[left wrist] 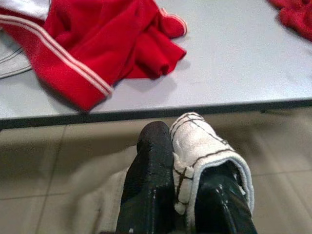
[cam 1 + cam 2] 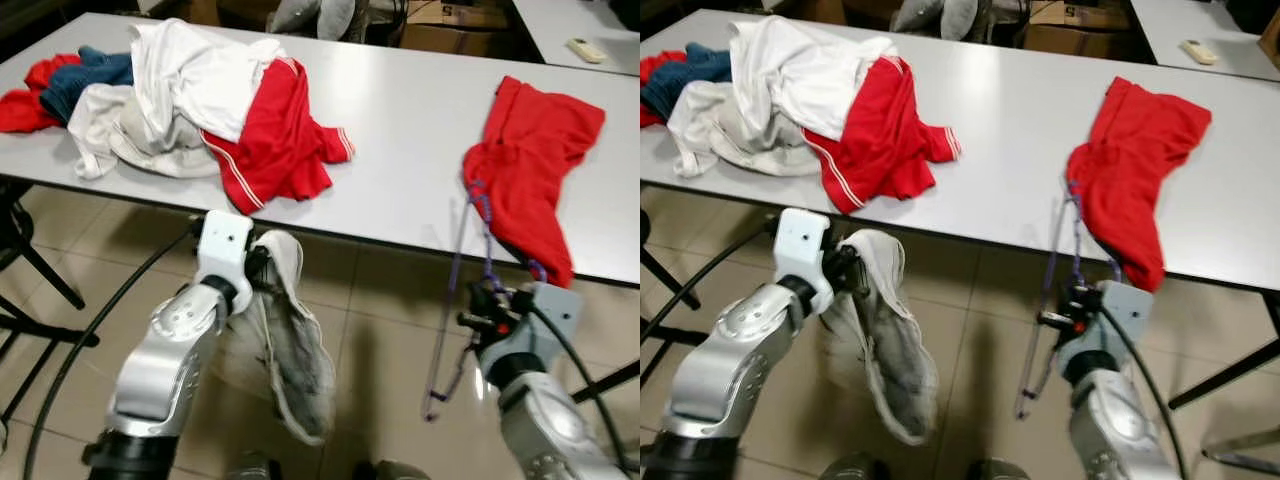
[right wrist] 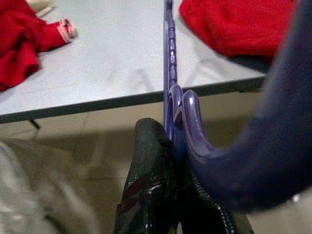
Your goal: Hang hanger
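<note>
A thin purple hanger [image 2: 458, 300] stands in front of the grey table's edge [image 2: 400, 244], and my right gripper [image 2: 490, 305] is shut on it near its hook [image 3: 195, 126]. The hanger's upper part is in front of a red garment [image 2: 530, 160] lying on the table at the right. On the left, my left gripper [image 2: 258, 268] is shut on a pale grey-white garment [image 2: 295, 350] that hangs down below the table edge toward the floor. In the left wrist view the cloth's hem [image 1: 204, 146] wraps over one black finger [image 1: 151, 175].
A heap of clothes lies on the table's left: a white shirt [image 2: 200, 70], a red shirt with white stripes [image 2: 280, 140], blue cloth [image 2: 85, 75], more red cloth [image 2: 25, 100]. Black stand legs [image 2: 40, 290] stand at the left. Tiled floor [image 2: 380, 330] lies below.
</note>
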Tool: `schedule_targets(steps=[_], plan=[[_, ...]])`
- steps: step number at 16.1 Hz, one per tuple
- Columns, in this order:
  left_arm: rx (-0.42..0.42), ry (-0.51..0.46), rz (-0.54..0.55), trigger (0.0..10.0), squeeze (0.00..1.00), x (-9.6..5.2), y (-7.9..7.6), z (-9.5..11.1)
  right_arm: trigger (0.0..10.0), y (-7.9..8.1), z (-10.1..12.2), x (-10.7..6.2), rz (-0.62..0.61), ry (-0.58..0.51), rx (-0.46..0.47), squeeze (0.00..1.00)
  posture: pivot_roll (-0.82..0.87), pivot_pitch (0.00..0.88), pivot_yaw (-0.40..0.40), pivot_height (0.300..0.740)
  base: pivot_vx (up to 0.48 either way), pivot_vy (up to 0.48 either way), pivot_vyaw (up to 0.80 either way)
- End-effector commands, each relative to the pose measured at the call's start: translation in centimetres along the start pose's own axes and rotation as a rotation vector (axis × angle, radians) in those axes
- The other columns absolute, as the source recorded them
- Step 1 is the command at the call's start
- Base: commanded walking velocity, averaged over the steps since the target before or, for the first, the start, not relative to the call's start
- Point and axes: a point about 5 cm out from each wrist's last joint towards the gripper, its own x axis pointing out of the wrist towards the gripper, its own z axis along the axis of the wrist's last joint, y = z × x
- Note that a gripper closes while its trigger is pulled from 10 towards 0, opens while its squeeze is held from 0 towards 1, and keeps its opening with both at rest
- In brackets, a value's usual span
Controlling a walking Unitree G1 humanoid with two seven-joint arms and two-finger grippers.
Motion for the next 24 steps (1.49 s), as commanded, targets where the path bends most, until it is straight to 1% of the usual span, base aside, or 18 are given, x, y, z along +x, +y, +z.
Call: schedule_targets(steps=[1,5,7,11,19,20,24], plan=[[0.010,-0.063,-0.013,10.0,0.00,0.02,-0.26,1.37,10.0,-0.14,0.44,-0.05,-0.009,-0.022,-0.010,0.00,-0.06,0.086,0.024,0.740,0.000,-0.266,0.00],[0.016,-0.064,-0.016,10.0,0.00,0.12,-0.11,1.46,10.0,-0.27,0.32,-0.13,-0.018,-0.021,-0.011,0.00,-0.05,0.086,0.029,0.740,0.000,-0.192,0.00],[-0.019,-0.053,-0.017,10.0,0.00,0.14,-0.14,1.35,10.0,-0.18,0.32,-0.12,-0.013,-0.024,-0.010,0.00,-0.05,0.087,0.030,0.740,0.000,0.000,-0.74],[-0.008,-0.042,-0.022,10.0,0.00,0.12,-0.27,1.19,10.0,-0.23,0.26,-0.18,-0.014,-0.024,-0.015,0.00,-0.05,0.090,0.030,0.740,0.000,0.000,-0.80],[-0.011,-0.041,-0.015,10.0,0.00,0.07,-0.21,1.15,10.0,-0.23,0.34,-0.16,-0.011,-0.027,-0.029,0.00,-0.05,0.094,0.025,0.740,0.000,0.000,-0.80],[-0.007,-0.044,-0.019,10.0,0.00,0.08,-0.25,1.17,10.0,-0.23,0.35,-0.13,-0.011,-0.028,-0.031,0.00,-0.05,0.092,0.025,0.740,0.000,0.000,-0.58],[-0.014,-0.052,-0.032,10.0,0.00,0.20,-0.41,1.33,10.0,-0.28,0.38,-0.04,-0.014,-0.029,-0.044,0.00,-0.05,0.091,0.025,0.740,0.000,0.000,0.00]])
